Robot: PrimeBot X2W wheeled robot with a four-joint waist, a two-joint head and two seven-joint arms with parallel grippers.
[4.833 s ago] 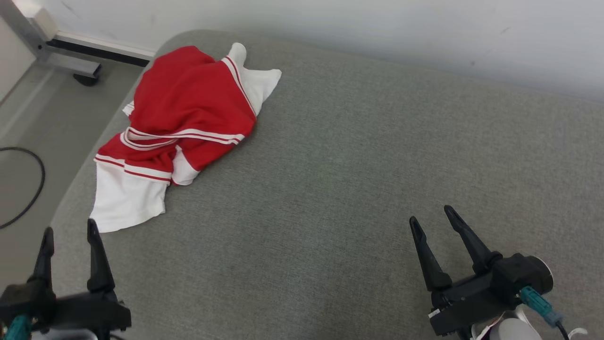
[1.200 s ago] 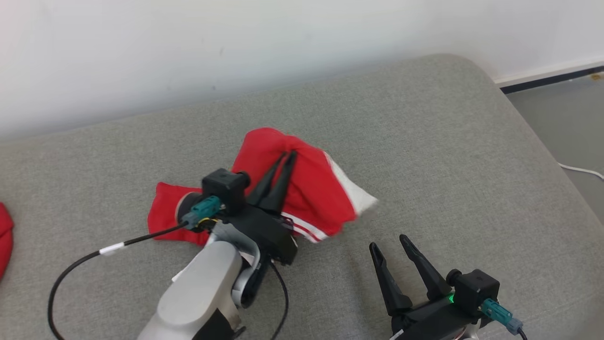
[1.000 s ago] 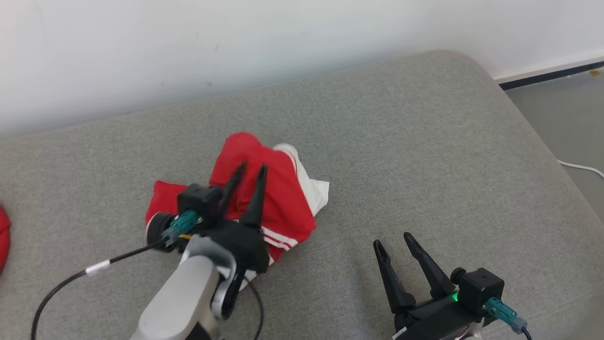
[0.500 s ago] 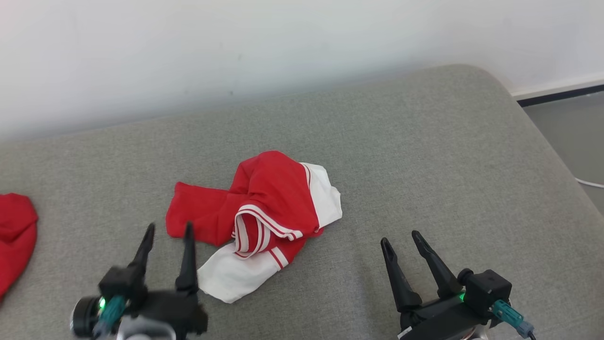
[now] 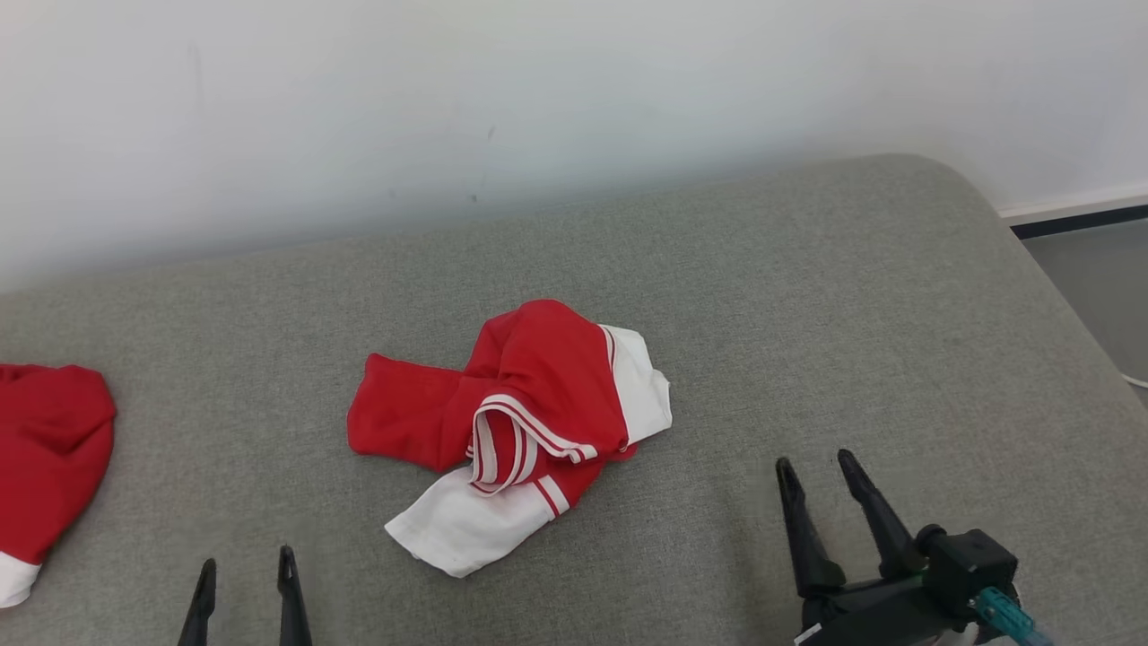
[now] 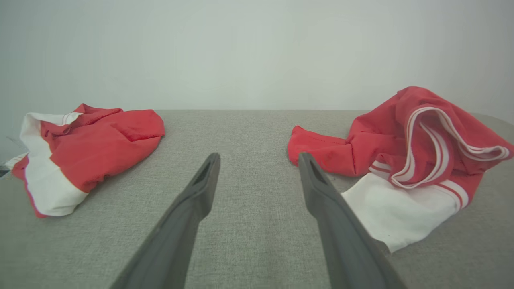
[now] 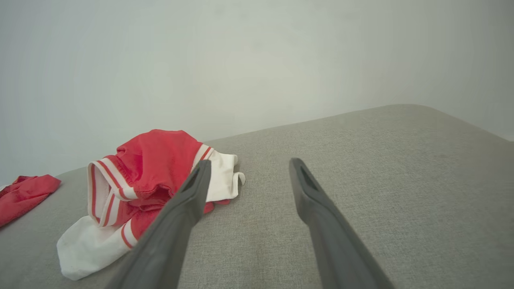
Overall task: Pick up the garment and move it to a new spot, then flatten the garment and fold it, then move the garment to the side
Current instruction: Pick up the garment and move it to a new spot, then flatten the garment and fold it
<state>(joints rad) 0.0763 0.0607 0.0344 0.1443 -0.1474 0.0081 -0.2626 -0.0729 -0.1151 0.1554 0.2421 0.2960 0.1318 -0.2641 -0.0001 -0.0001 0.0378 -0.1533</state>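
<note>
The garment [image 5: 511, 422], red with white panels and red-and-white striped trim, lies crumpled near the middle of the grey padded surface [image 5: 807, 296], apart from both pincers. In the head view its long axis runs on a diagonal: a white end points toward the near left, and the red hump with a white panel beside it sits at the far right. A red limb sticks out sideways to the left. The striped band curls open on top of the heap.

The left pincer [image 5: 247, 570] is at the bottom edge, near and left of the white end, fingers spread with nothing between them. The right pincer [image 5: 817, 464], also spread and empty, hovers over bare grey fabric to the garment's right.

A second red garment [image 5: 45, 449] lies at the far left edge
</note>
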